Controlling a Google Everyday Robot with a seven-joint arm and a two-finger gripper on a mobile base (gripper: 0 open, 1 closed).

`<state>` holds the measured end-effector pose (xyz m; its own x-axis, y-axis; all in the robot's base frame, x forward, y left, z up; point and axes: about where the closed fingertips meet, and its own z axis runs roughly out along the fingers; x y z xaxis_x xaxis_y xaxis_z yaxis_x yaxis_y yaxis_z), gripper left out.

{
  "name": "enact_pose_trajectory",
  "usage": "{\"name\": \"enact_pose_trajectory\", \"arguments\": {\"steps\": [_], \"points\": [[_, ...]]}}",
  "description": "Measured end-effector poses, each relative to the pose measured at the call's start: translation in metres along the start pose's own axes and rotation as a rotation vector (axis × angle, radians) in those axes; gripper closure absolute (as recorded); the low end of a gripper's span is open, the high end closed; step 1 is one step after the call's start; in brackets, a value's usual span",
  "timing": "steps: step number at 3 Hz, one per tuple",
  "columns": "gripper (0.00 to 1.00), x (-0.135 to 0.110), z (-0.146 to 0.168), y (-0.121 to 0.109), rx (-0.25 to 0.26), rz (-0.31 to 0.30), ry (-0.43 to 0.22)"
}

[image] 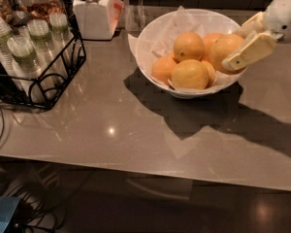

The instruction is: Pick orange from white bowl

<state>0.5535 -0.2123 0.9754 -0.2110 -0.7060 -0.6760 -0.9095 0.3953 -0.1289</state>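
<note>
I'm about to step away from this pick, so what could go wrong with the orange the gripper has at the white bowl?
1. The gripper grips the orange toward its right side, so it may slip when lifted.
2. The neighbouring fruit is packed close and could roll or get knocked out.
3. The crumpled paper lining the white bowl might snag and drag along.
</note>
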Motion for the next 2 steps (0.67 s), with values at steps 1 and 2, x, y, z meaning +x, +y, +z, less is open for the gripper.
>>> {"name": "enact_pose_trajectory", "arguments": {"steps": [1,2], "points": [[1.00,-0.012,-0.035,0.025,0.043,-0.074,-0.103],[1.00,-0.012,-0.064,0.052,0.079,-0.114,-0.191]]}}
